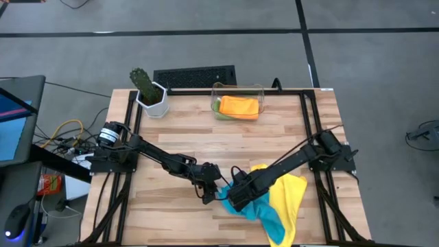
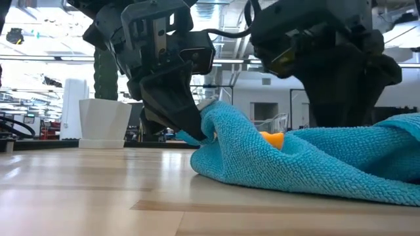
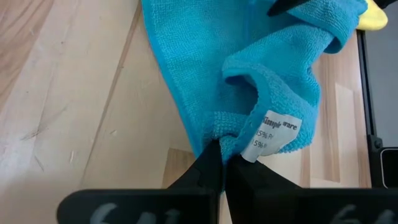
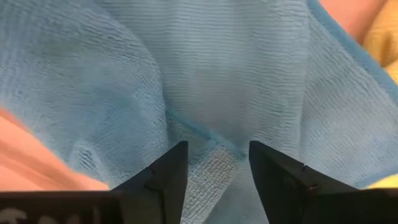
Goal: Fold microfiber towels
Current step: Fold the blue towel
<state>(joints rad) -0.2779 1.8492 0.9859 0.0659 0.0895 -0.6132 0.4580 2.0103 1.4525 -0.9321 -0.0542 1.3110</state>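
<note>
Left wrist view is showing my left pincer clamping shut on the tagged corner of the blue towel, while my right pincer is hovering over the same cloth with its fingers spread, gripping nothing. I am judging that the towel could slip out of that thin corner pinch, or that my right pincer could be catching the yellow towel lying partly under it. The blue towel is lying bunched at the bench's near edge, its long axis running diagonally from my left pincer toward the near edge.
</note>
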